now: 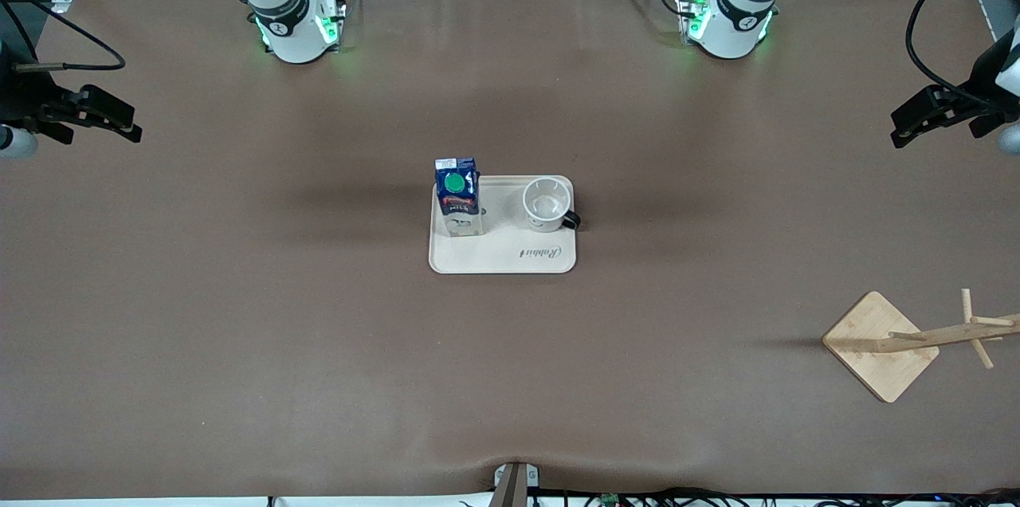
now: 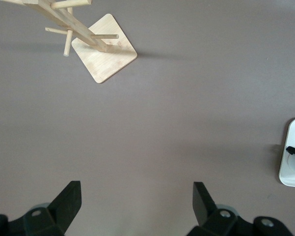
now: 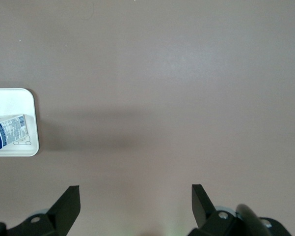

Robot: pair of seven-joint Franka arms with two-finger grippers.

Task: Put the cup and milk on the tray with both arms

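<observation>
1. Milk (image 1: 457, 198) and cup (image 1: 548, 204) both stand upright on the tray (image 1: 502, 258) at mid-table, the milk at the end toward the right arm, the cup at the end toward the left arm, with bare tray between them. I judge the placing done.
2. Risk, as I read it: the tall carton stands close to the tray's edge, so any renewed reach from the right arm could tip it off. The cup's handle pokes past the tray rim toward the left arm and could catch a finger.
3. Contents: the cup looks empty inside; the carton's green cap is on.
4. Right gripper (image 1: 102, 119) hangs over bare table at its own end, fingers spread apart, holding nothing.
5. Left gripper (image 1: 932, 112) does likewise at its end, fingers apart and empty.
6. Wooden rack (image 1: 880, 344) sits near the front camera toward the left arm's end, well apart from the tray.
</observation>
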